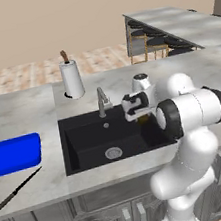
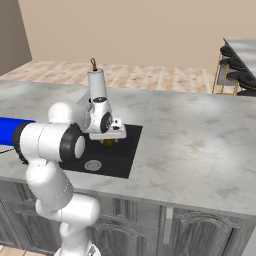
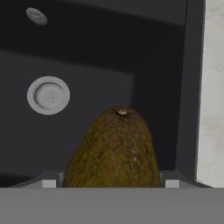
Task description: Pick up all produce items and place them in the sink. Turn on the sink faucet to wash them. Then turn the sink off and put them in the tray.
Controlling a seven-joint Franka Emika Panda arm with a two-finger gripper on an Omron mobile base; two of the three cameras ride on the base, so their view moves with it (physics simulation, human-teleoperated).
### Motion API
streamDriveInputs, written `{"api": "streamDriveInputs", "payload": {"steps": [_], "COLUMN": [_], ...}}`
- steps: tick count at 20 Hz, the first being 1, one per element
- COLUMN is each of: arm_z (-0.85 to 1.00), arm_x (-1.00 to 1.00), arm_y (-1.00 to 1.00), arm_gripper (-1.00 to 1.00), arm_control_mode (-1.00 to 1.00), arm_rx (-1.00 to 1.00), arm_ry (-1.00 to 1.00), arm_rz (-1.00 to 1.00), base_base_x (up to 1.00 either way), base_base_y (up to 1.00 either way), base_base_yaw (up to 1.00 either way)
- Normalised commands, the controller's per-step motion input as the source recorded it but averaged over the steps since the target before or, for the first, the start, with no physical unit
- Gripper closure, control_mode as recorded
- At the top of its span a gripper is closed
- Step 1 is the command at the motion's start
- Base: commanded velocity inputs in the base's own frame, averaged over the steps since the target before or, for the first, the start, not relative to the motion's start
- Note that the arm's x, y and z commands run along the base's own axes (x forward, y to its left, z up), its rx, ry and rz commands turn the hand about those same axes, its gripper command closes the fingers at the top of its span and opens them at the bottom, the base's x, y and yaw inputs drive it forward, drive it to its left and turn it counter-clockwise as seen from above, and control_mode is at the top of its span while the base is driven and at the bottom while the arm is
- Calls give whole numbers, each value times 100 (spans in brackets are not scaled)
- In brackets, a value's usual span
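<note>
Avocado (image 3: 114, 151) sits between my gripper (image 3: 111, 183) fingers, clamped wide, above the sink (image 3: 87, 65) right of its drain (image 3: 48, 95); released high, it may bounce out

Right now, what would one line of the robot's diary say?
stage: carrying produce | gripper: shut on avocado | position: above sink | faucet: off

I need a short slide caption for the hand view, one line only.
Gripper holding a brown avocado above the black sink, beside its silver drain.

open sink (image 1: 88, 151) floor below, faucet (image 1: 102, 101) at back rim
</note>
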Motion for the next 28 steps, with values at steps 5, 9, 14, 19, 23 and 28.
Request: {"api": "streamDriveInputs", "payload": {"steps": [5,9,14,19,23,28], "arm_z": [100,89,59,2,1,12], "arm_x": [-26,-23,-20,-17,-39,-34], "arm_y": [0,-2,-1,-3,6,36], "arm_gripper": [100,100,100,100,100,100], "arm_control_mode": [-100,-100,-100,-100,-100,-100], "arm_rx": [0,2,2,5,0,0], "arm_ry": [0,0,0,-1,-10,-5], "arm_rz": [0,0,0,1,6,12], "base_base_x": [0,0,0,0,0,0], "base_base_y": [0,0,0,0,0,0], "base_base_yaw": [0,0,0,0,0,0]}}
